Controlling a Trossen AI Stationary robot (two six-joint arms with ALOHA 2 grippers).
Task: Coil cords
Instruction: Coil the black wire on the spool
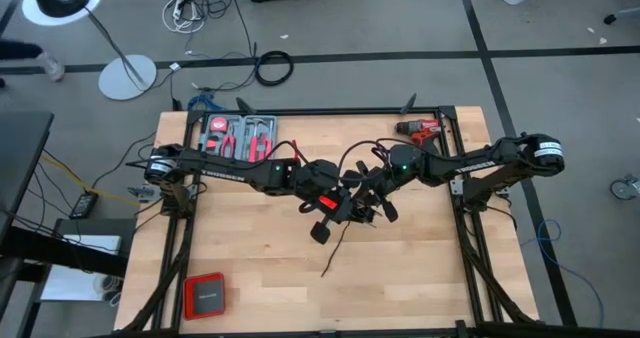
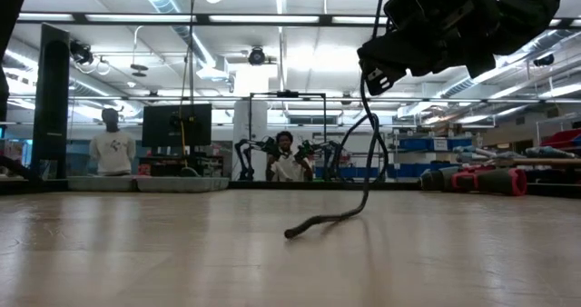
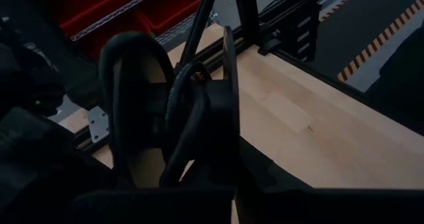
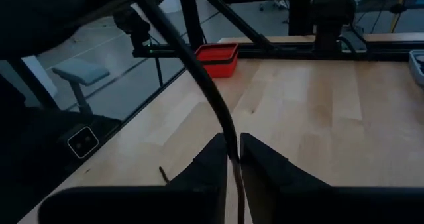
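Observation:
The thin black cord is held in the air between both grippers over the middle of the table. Its free tail hangs down, and its end lies on the wood. My left gripper is shut on gathered turns of the cord. My right gripper is right beside it and shut on a single strand. A loose loop of the cord stands up behind the grippers. My left gripper holds a few turns of the cord bunched side by side between its two fingers. The turns are clear of the table. The gripper body hides how far back they reach. My right gripper pinches one strand of the cord between its two fingertips, and the fingers lie across the strand. The strand runs up and away toward the other arm, lifted clear of the table.
A red drill lies at the far right corner. A tray of pliers is at the far left. A red box is at the near left corner. A thick black cable ring lies on the floor beyond the table.

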